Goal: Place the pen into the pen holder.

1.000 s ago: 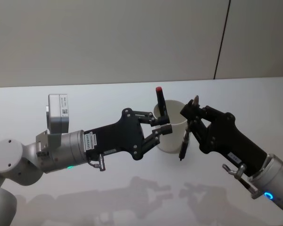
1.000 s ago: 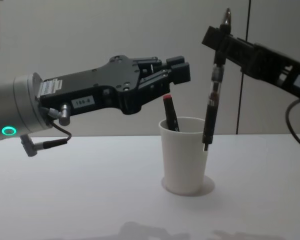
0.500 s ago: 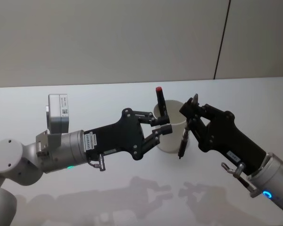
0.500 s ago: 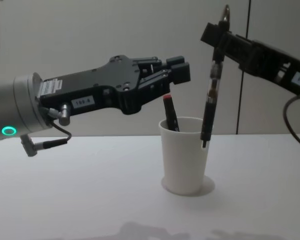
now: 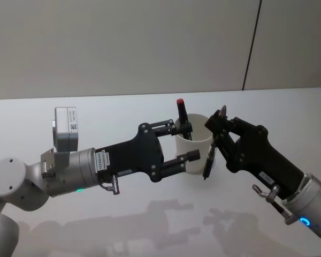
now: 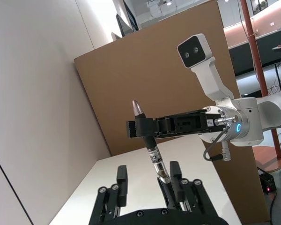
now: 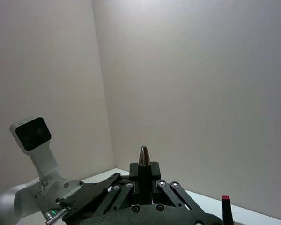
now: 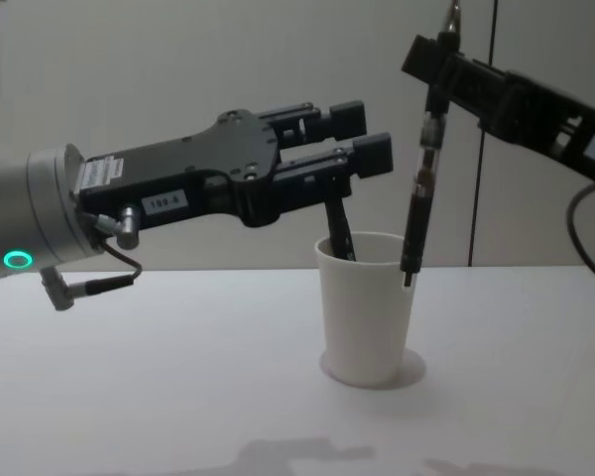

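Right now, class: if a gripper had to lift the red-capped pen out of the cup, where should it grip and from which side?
Grip the red-capped pen on the upper shaft just below the cap, coming down from above. That end stands above the cup rim, tilted; the rest is inside.

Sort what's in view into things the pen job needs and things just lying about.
Needed:
- pen, held upright by the right hand
- white paper cup, the pen holder
- left hand, open beside the cup's rim

Just there:
- red-capped pen already standing in the cup
- table
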`<state>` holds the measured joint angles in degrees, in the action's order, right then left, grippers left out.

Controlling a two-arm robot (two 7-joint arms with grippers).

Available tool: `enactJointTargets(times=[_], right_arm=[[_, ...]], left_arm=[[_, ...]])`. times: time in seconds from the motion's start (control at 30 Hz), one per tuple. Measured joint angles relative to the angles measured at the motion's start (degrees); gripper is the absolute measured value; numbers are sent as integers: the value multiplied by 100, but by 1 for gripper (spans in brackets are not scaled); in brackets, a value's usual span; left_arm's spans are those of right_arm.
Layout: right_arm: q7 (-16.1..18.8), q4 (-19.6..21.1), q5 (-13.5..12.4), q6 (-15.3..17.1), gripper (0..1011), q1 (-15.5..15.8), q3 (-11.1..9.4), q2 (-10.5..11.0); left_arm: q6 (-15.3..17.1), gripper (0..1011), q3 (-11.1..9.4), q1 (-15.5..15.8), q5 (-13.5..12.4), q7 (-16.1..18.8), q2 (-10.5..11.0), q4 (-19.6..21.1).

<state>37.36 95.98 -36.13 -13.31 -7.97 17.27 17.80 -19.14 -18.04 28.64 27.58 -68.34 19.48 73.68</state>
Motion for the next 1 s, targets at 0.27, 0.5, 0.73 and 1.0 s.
enactJointTargets(times=[0.27, 0.5, 0.73, 1.0], right_arm=[[-18, 26, -8, -28, 123, 17, -1, 27], [-43, 39, -11, -56, 123, 25, -5, 50], [-220, 85, 182, -171, 123, 53, -11, 80], [-619, 159, 684, -345, 123, 95, -17, 105]], left_arm=[[0, 816, 0, 0, 0, 0, 0, 0], [0, 964, 0, 0, 0, 0, 0, 0], [0, 1004, 0, 0, 0, 0, 0, 0], [0, 1004, 0, 0, 0, 0, 0, 0]])
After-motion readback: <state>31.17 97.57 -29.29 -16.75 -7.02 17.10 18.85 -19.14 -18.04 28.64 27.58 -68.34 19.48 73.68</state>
